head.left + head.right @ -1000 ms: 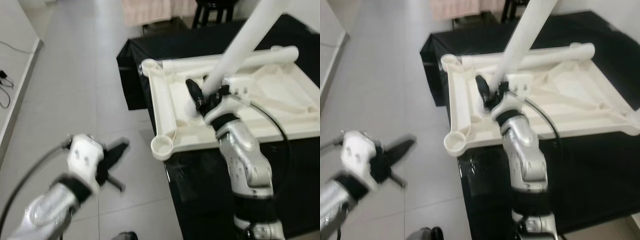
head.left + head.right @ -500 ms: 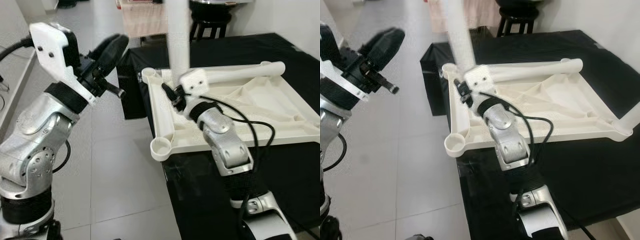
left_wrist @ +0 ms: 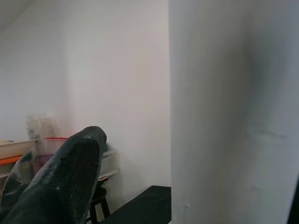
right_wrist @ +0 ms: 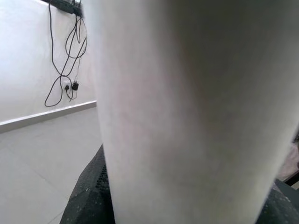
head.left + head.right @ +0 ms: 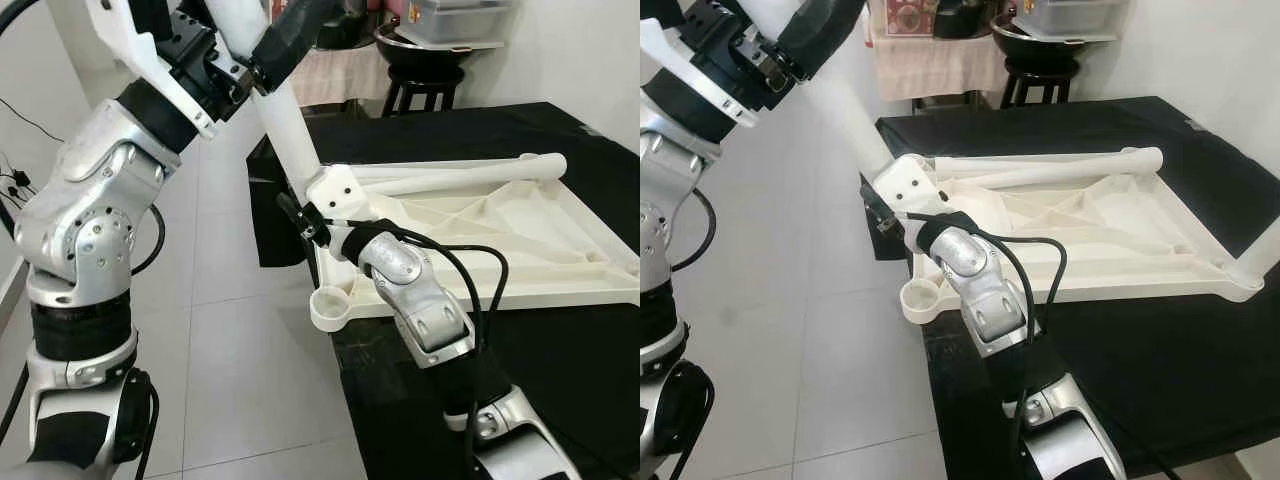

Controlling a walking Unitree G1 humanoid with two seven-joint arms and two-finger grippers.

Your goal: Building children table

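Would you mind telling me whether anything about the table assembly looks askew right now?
Yes: the white table leg leans well off upright over the upside-down tabletop. The left claw is open around it high up and the right claw grips it low down, by the tabletop's far-left corner; the near-left corner socket is empty.

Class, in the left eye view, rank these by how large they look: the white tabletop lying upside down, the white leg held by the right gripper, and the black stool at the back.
1. Tabletop, largest.
2. Leg, though it is nearer the camera, which may enlarge it.
3. Stool, smallest; it stands farthest away and is partly hidden.
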